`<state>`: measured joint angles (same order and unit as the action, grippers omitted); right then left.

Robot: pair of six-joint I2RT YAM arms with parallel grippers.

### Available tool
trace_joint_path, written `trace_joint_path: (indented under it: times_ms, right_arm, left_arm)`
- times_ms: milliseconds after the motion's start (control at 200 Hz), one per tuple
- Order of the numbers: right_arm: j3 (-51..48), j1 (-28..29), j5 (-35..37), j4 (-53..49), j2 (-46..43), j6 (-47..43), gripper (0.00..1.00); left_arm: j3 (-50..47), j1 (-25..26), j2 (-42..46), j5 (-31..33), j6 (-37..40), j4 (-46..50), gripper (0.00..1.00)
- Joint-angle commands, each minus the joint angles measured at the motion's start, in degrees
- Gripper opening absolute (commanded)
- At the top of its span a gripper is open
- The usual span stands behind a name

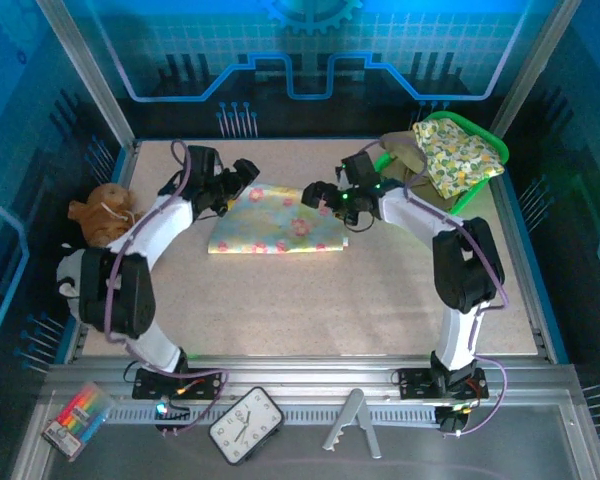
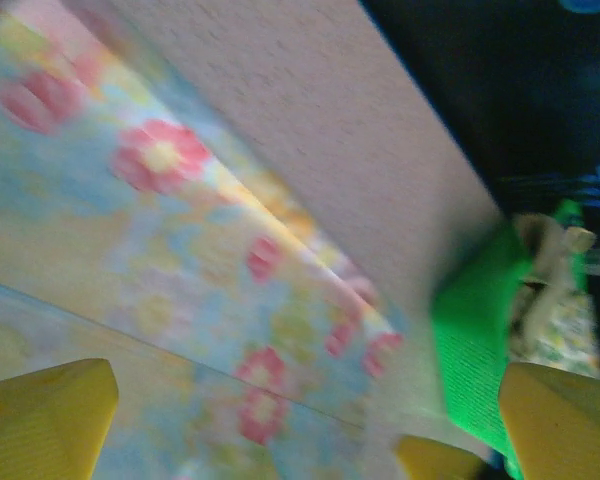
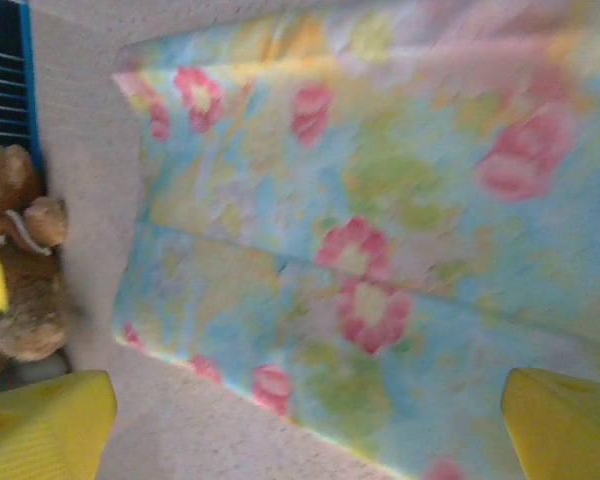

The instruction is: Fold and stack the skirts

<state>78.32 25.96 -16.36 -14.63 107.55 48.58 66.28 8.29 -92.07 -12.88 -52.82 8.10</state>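
A pastel floral skirt [image 1: 278, 222] with pink flowers lies folded flat in the middle of the table, one fold edge running across it [image 3: 360, 270]. A yellow-green floral skirt [image 1: 458, 155] and an olive-khaki skirt [image 1: 408, 160] are bunched in the green basket [image 1: 492, 143] at the back right. My left gripper [image 1: 246, 176] hovers open over the folded skirt's far left corner, yellow fingers [image 2: 45, 420] wide apart with cloth [image 2: 180, 250] below. My right gripper [image 1: 315, 196] hovers open over its far right corner, fingers [image 3: 565, 420] spread and holding nothing.
A brown plush toy [image 1: 102, 215] sits at the table's left edge, also in the right wrist view [image 3: 20, 250]. On the near shelf lie a marker box [image 1: 77, 418], a clock [image 1: 246, 424] and a metal stand [image 1: 355, 425]. Bare tabletop [image 1: 310, 300] stretches in front of the skirt.
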Motion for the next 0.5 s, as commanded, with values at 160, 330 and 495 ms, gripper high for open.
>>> trace_joint_path:
  times_ms: [160,330,495]
  right_arm:
    - [-2.74,2.21,-4.11,11.45,4.82,9.28,1.0]
    - [-5.01,1.6,-3.63,12.34,8.49,9.89,1.0]
    - [-6.1,-0.05,-2.5,8.86,10.88,6.99,1.0]
  left_arm:
    - [-10.47,0.42,-4.59,-6.37,-17.26,-17.32,0.99]
    - [-14.18,-2.72,-6.93,-0.48,-13.68,-13.8,0.99]
    - [-15.19,-4.69,-10.53,3.46,-6.77,-9.59,0.99]
